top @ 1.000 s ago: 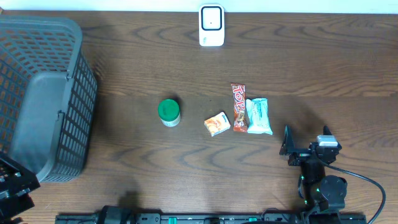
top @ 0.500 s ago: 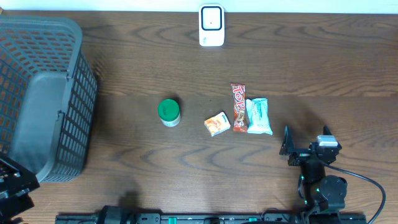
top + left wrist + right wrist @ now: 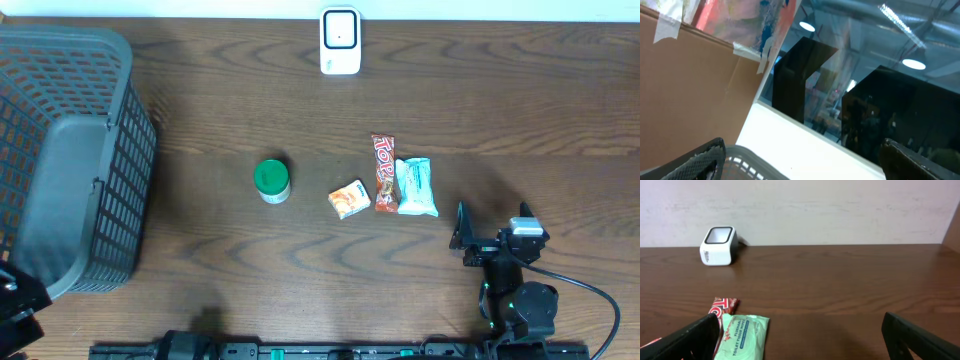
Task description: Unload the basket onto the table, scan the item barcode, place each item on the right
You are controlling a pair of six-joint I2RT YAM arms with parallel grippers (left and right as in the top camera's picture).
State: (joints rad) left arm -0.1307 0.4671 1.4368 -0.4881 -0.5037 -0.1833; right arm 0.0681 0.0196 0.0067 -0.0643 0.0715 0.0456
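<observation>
- Right claw spread wide, empty, near tissue pack.
- Left claw spread wide, empty, beside basket.
- Scanner at far edge of surface, well apart from both.

Overhead top-down, right wrist low toward scanner, left wrist skyward

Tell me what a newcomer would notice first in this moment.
The big grey mesh basket at the left edge of the table draws the eye first. Next comes the loose row in the middle: a green-lidded jar, a small orange box, a red snack bar and a mint-green wipes pack. The white scanner sits alone at the far edge, and the right gripper stands open on the near side of the wipes pack.
</observation>
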